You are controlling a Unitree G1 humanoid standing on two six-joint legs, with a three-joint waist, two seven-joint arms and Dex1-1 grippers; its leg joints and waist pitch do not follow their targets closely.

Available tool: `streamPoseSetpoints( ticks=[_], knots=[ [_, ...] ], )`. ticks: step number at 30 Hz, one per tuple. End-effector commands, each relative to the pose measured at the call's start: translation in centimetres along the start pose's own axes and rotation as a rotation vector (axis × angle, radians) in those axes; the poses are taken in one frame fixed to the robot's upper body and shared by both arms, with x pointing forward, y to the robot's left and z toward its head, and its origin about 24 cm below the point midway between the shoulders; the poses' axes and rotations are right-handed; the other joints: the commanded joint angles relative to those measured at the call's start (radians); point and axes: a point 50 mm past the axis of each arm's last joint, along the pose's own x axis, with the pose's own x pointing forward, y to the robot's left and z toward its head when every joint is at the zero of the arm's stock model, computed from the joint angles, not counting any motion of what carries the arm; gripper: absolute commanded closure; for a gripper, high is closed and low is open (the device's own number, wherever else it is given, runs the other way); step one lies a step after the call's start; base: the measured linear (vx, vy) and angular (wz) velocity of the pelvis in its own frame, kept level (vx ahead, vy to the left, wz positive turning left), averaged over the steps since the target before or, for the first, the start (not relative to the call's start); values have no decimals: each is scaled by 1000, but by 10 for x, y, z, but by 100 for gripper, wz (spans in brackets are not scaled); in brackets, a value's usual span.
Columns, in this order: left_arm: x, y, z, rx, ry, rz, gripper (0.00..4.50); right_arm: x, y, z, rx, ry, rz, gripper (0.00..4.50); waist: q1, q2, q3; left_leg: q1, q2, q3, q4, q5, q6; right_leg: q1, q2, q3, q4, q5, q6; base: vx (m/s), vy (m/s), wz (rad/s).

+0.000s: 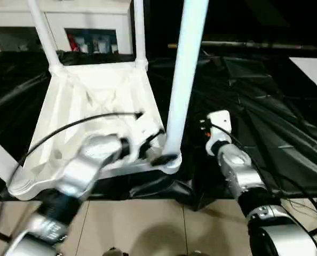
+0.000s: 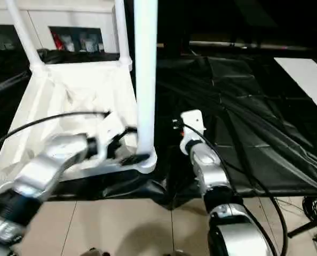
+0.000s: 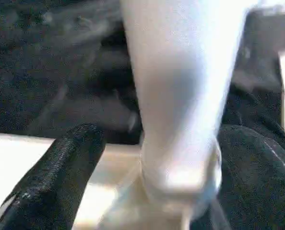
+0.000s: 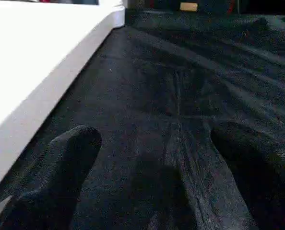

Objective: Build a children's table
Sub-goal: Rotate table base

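Item: children's table top (image 1: 94, 101), inverted on black-draped table (image 1: 265, 122), legs upright in its sockets; near leg (image 1: 182, 80) at 6 o'clock corner flanked by wide-open left hand (image 1: 157, 152), nothing gripped; right hand (image 4: 147, 177) wide open, empty; likely next: press leg home.

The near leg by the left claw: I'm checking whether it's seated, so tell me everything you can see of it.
The near leg is a long white tube of smooth plastic look, looking narrower toward its base. It stands upright in the rounded corner socket of the upturned white table top, on black sheeting. The left claw is open, one black finger on each side of the base. Whether it is fully seated cannot be told.
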Motion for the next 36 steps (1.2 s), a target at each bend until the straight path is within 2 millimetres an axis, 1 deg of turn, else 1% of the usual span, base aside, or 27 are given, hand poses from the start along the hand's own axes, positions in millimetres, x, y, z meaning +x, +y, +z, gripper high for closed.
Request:
streamPoseSetpoints(
  ticks=[1,2,3,4,5,6,7,8,9,11,12,13,14,15,16,17,18,19,20,24,25,26,28,29,30,32,36],
  knots=[
    [-5,-11,6,25,2,-78,0,-5,-9,4,-13,-4,24,2,8,3,-70,20,18,-4,-75,-290,-12,42,-65,36,-83,-305,-170,0,0,0],
    [-9,-13,5,34,12,-87,0,-8,-9,5,-39,1,70,2,10,1,-70,18,17,-3,-75,-282,-11,46,-62,37,-81,-292,-167,0,0,0],
    [-10,-13,4,40,17,-90,18,-10,-9,5,-52,3,91,1,12,3,-69,21,16,0,-73,-286,-10,40,-60,38,-84,-291,-168,0,0,0],
    [-15,-14,2,55,33,-99,18,-16,-8,5,-105,11,175,1,18,0,-69,18,14,0,-73,-288,-6,45,-60,38,-86,-300,-161,0,0,0],
    [-18,-12,-1,61,61,-96,29,-23,-6,5,-159,28,281,0,22,0,-69,18,15,0,-74,-283,-5,45,-61,39,-86,-303,-156,0,0,0],
    [-20,-10,-4,63,81,-92,29,-29,-4,4,-193,42,353,0,28,-3,-66,20,16,-1,-75,-295,-2,43,-61,39,-89,-329,-143,0,0,0],
    [-21,-8,-6,65,101,-91,39,-34,-4,3,-226,57,414,0,28,-3,-65,21,16,0,-75,-303,-1,42,-60,40,-91,-339,-139,0,0,0],
    [-21,-8,-6,65,101,-91,46,-34,-4,3,-226,57,414,0,31,-3,-66,19,17,-2,-76,-298,0,44,-62,40,-90,-339,-134,0,0,0],
    [-22,-5,-9,70,137,-87,66,-45,-6,4,-261,87,499,0,29,-5,-64,17,15,-2,-77,-300,1,45,-61,40,-92,-349,-135,0,0,0],
    [-21,0,-11,57,157,-81,74,-53,-10,6,-292,113,552,0,33,-7,-64,20,15,-1,-75,-298,4,44,-61,43,-96,-369,-122,0,0,0],
    [-20,2,-11,57,165,-91,85,-58,-14,9,-318,132,573,0,33,-6,-65,17,14,-2,-76,-288,3,46,-64,42,-95,-372,-125,0,0,0],
    [-19,2,-11,57,166,-94,95,-59,-15,9,-322,135,576,0,33,-8,-63,17,12,-1,-76,-291,4,45,-62,41,-99,-384,-121,0,0,0],
    [-18,5,-14,49,191,-92,107,-61,-19,11,-334,148,582,0,35,-4,-66,19,14,-3,-74,-289,2,44,-66,42,-97,-389,-122,0,0,0],
    [-18,6,-16,45,207,-91,116,-63,-22,12,-343,161,587,0,33,-6,-64,17,11,-3,-74,-293,3,45,-63,40,-100,-402,-117,0,0,0],
    [-16,9,-18,35,221,-84,116,-67,-25,14,-357,176,605,0,35,-6,-65,19,12,-3,-73,-293,2,45,-65,41,-100,-402,-117,0,0,0],
    [-14,10,-20,22,226,-83,123,-70,-27,15,-366,183,620,0,33,-6,-64,17,11,-3,-72,-288,5,47,-64,40,-102,-402,-115,0,0,0],
    [-14,10,-20,20,226,-83,123,-70,-27,16,-365,183,622,0,33,-7,-66,18,12,-4,-72,-288,5,46,-66,40,-101,-402,-117,0,0,0],
    [-13,11,-21,9,227,-86,145,-72,-28,17,-361,184,636,0,31,-3,-66,16,11,-4,-72,-284,7,48,-65,39,-100,-396,-121,0,0,0],
    [-12,11,-22,1,227,-90,145,-74,-28,18,-356,183,647,0,31,-4,-68,15,12,-4,-71,-277,8,48,-64,38,-99,-379,-125,0,0,0],
    [-17,12,-26,-41,259,-107,185,-80,-28,25,-356,190,678,0,32,-6,-71,16,15,-5,-70,-253,18,50,-63,38,-90,-306,-158,0,0,0],
    [-18,13,-26,-46,266,-105,197,-81,-28,26,-355,191,681,0,32,-8,-70,15,15,-4,-70,-251,21,51,-63,38,-91,-302,-161,0,0,0],
    [-20,15,-28,-53,275,-98,204,-81,-28,27,-357,191,685,0,32,-7,-70,16,15,-3,-69,-249,21,50,-63,38,-90,-300,-163,0,0,0],
    [-22,17,-30,-68,281,-83,217,-80,-28,28,-356,191,688,0,32,-7,-68,19,15,-3,-69,-265,18,47,-64,37,-93,-325,-163,0,0,0],
    [-23,17,-31,-79,283,-82,225,-80,-26,29,-356,190,698,0,33,-8,-68,18,15,-3,-69,-265,17,49,-66,38,-94,-335,-161,0,0,0],
    [-23,17,-32,-82,282,-84,245,-80,-26,30,-356,190,702,0,33,-8,-68,18,15,-3,-69,-264,16,48,-66,38,-95,-339,-160,0,0,0],
    [-23,17,-32,-82,281,-86,254,-80,-25,30,-355,191,704,0,34,-8,-68,18,16,-3,-70,-263,15,48,-67,38,-95,-344,-158,0,0,0],
    [-22,15,-33,-90,276,-100,292,-80,-23,31,-349,192,722,0,36,-10,-68,18,15,-3,-69,-261,14,48,-67,38,-95,-355,-152,0,0,0]
  ],
)
